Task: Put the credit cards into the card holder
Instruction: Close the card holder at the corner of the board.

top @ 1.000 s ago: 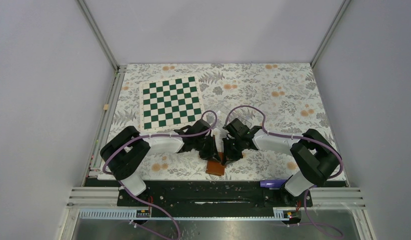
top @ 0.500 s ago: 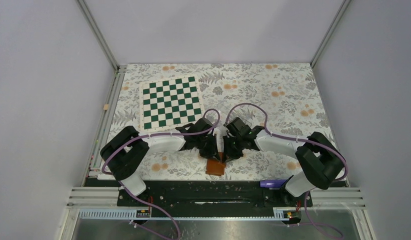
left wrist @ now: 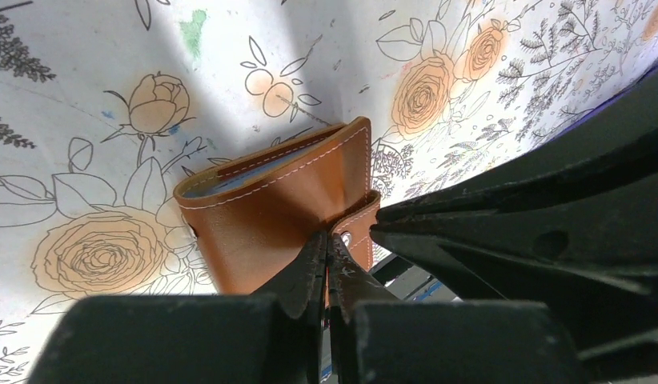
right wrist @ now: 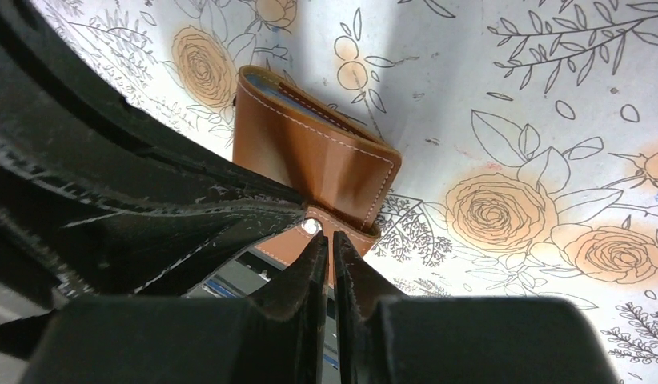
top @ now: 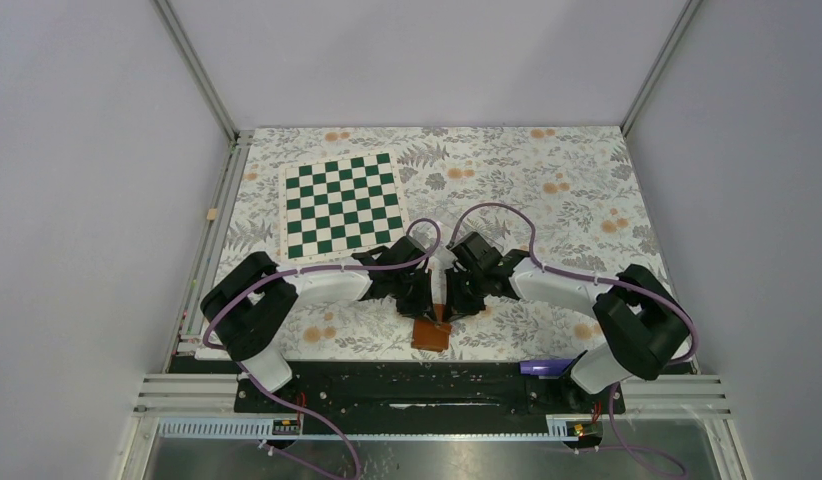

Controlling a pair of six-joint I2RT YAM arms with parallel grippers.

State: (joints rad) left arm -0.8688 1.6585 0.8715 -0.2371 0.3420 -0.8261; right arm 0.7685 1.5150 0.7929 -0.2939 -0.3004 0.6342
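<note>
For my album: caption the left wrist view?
Shut jaws meet at the card holder's snap tab on a floral tablecloth.

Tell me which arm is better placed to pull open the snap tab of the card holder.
Probably the right: the right gripper is shut over the snap tab, beside its button. The left gripper sits at the tab's edge, also shut.

Card holder (left wrist: 286, 200): brown leather, white stitching, folded over
Open edge: pale blue sleeves peeking out
Snap tab (left wrist: 358, 228): fastened, metal button showing
Place: floral worktop (left wrist: 86, 96), near front edge
</note>
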